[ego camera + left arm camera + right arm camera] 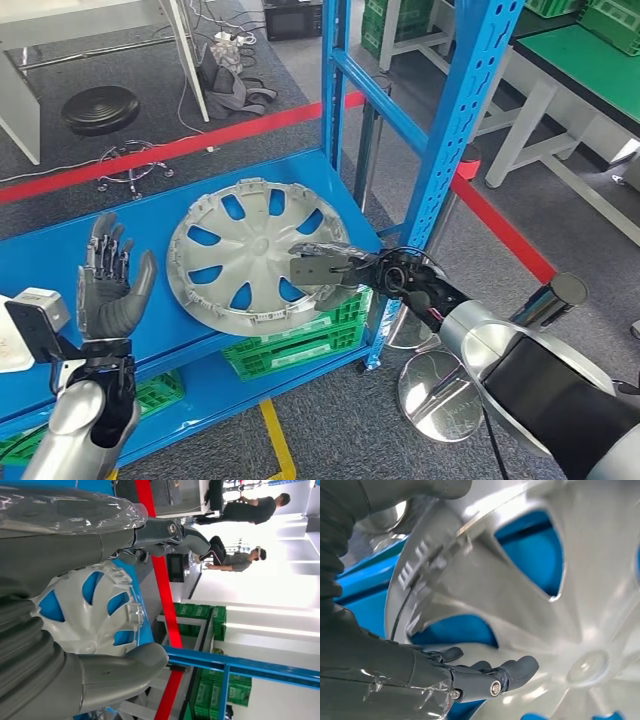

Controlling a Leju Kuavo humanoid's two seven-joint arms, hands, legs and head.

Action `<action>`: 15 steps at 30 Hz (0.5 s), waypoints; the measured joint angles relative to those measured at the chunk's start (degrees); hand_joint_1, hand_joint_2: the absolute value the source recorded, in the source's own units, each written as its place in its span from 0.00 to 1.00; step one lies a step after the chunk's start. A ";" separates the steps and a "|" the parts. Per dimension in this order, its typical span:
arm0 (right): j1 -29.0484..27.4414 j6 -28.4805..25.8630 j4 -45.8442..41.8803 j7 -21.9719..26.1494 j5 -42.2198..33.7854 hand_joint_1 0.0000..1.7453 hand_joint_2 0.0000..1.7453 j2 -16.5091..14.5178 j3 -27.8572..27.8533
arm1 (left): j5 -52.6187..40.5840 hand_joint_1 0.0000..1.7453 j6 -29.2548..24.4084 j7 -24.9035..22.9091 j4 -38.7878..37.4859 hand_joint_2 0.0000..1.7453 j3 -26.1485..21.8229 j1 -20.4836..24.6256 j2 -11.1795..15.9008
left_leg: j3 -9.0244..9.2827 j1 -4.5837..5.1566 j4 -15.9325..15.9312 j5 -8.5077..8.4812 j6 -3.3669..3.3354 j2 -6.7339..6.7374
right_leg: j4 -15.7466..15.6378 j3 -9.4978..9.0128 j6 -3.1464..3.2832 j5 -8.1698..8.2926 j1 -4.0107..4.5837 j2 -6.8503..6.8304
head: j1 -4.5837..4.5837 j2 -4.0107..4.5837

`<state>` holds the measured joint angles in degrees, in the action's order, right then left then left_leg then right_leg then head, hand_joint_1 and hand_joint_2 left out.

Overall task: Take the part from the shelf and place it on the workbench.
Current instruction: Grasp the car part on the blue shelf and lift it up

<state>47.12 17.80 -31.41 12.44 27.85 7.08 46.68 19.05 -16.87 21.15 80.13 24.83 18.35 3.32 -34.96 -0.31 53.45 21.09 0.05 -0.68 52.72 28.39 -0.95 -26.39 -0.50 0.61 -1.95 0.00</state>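
The part is a silver hubcap (249, 250) lying flat on the blue shelf (151, 220). My right hand (324, 270) reaches over its right edge. In the right wrist view the hubcap's rim (433, 555) sits between the thumb (414, 487) and the outstretched fingers (490, 680), which lie along its face without closing on it. My left hand (109, 280) is raised to the left of the hubcap, apart from it, palm turned sideways and fingers spread. The left wrist view shows the hubcap (94, 615) between that hand's thumb (113, 675) and fingers (170, 532).
A green crate (302, 340) sits on the lower shelf under the hubcap. A blue upright post (445, 150) stands close to my right arm. A green-topped workbench (589, 60) is at the far right. A black stool (100, 108) and red floor tape (151, 155) lie behind. Two people (249, 507) are in the distance.
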 joint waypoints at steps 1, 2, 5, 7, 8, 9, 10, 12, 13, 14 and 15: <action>-0.01 -1.11 0.10 -0.25 0.75 0.00 1.00 0.00 0.05 | 0.19 0.00 -0.01 0.05 0.00 1.00 0.00 0.12 0.03 | 0.00 0.00 0.00 0.00 0.00 0.00 | 0.00 0.00 0.00 0.00 0.00 0.00 | 0.00 0.00; -0.03 -2.26 0.20 -0.43 1.59 0.00 1.00 0.00 0.09 | 0.34 0.00 -0.03 0.15 0.00 1.00 0.00 0.18 0.04 | 0.00 0.00 0.00 0.00 0.00 0.01 | 0.00 0.00 0.00 0.00 0.00 0.01 | -0.01 0.00; -0.29 -7.31 0.50 -0.49 5.64 0.00 1.00 0.00 0.53 | 0.70 0.00 -0.30 0.85 -0.11 1.00 0.00 0.36 0.05 | 0.00 0.00 0.00 0.00 0.01 0.05 | 0.00 0.01 0.00 0.01 -0.01 0.02 | -0.05 0.00; -0.52 -11.67 0.77 -0.50 8.79 0.00 1.00 0.01 1.19 | 0.92 0.00 -0.47 1.40 -0.39 1.00 0.03 0.62 0.05 | 0.00 0.00 0.00 0.01 0.01 0.08 | 0.00 0.03 0.00 0.01 -0.02 0.04 | -0.05 0.00; -0.57 -13.96 0.92 -0.57 10.44 0.00 1.00 0.02 1.58 | 1.04 0.00 -0.53 1.64 -0.56 1.00 0.05 0.75 0.05 | 0.02 0.00 0.00 0.01 0.01 0.09 | 0.00 0.04 0.00 0.01 -0.01 0.05 | -0.04 0.00; -0.61 -16.27 1.06 -0.70 12.17 0.00 1.00 0.03 1.96 | 1.13 0.00 -0.60 1.80 -0.70 1.00 0.08 0.84 0.05 | 0.04 0.00 0.00 0.01 0.02 0.11 | -0.01 0.05 0.00 0.01 -0.01 0.07 | -0.03 0.00; -0.68 -18.52 1.15 -0.86 13.92 0.00 1.00 0.06 2.28 | 1.22 0.00 -0.73 1.91 -0.79 1.00 0.10 0.89 0.05 | 0.06 -0.01 0.00 0.02 0.02 0.14 | -0.01 0.05 0.00 0.01 -0.01 0.09 | -0.02 0.00; -1.04 -22.16 1.21 -1.28 17.03 0.00 1.00 0.15 2.67 | 1.36 0.00 -0.98 1.99 -0.85 1.00 0.11 0.90 0.05 | 0.10 -0.02 0.00 0.03 0.04 0.18 | -0.01 0.04 0.01 0.00 0.00 0.12 | 0.01 0.00; -1.29 -23.37 1.22 -1.47 18.06 0.00 1.00 0.20 2.75 | 1.42 0.00 -1.08 1.99 -0.86 1.00 0.11 0.90 0.05 | 0.11 -0.02 0.00 0.03 0.04 0.19 | -0.01 0.04 0.01 0.00 0.00 0.13 | 0.02 0.00; -1.57 -24.30 1.24 -1.64 18.89 0.00 1.00 0.28 2.80 | 1.46 0.00 -1.17 1.99 -0.86 1.00 0.11 0.90 0.05 | 0.12 -0.02 0.00 0.03 0.04 0.20 | -0.01 0.04 0.01 0.00 0.00 0.14 | 0.03 0.00; -1.82 -24.98 1.24 -1.74 19.40 0.00 1.00 0.36 2.83 | 1.50 0.00 -1.28 1.99 -0.87 1.00 0.13 0.90 0.05 | 0.13 -0.03 0.00 0.03 0.04 0.20 | -0.01 0.03 0.01 0.00 0.01 0.14 | 0.03 0.00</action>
<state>45.30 -7.18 -30.17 10.70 47.25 7.44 49.50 20.55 -18.16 23.15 79.25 24.96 19.25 3.37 -34.83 -0.34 53.45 21.12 0.09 -0.48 52.71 28.42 -0.94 -26.38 -0.49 0.76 -1.92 0.00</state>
